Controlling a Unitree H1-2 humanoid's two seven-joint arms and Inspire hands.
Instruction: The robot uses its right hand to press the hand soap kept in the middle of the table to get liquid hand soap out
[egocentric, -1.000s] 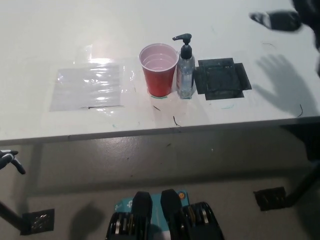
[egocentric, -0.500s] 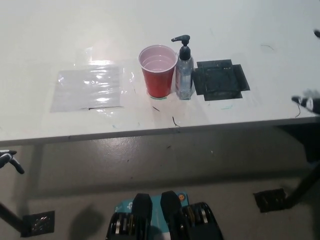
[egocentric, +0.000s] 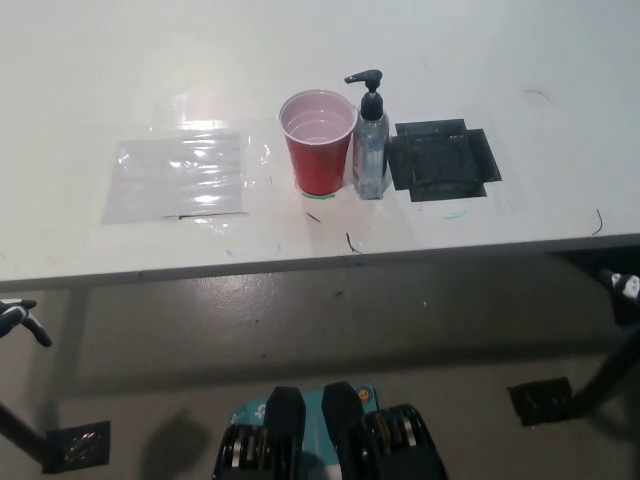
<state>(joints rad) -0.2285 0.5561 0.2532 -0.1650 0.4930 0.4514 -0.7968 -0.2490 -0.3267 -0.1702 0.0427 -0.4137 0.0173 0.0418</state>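
Note:
The clear hand soap bottle (egocentric: 369, 145) with a black pump stands upright in the middle of the white table (egocentric: 480, 60), touching or nearly touching a red cup (egocentric: 318, 142) on its left. Only a small part of my black right hand (egocentric: 622, 284) shows at the picture's right edge, below the table's front edge and far from the bottle. At the left edge, also below the table, a bit of my black left hand (egocentric: 18, 318) rests. Nothing touches the pump.
A black taped square (egocentric: 443, 160) lies right of the bottle. A clear plastic sheet (egocentric: 180, 177) lies flat on the table's left part. Below the table's front edge is grey floor with black table feet (egocentric: 540, 398).
My right hand has dropped from above the table's far right corner to below the front edge at the picture's right side. Bottle, cup and left hand have not moved.

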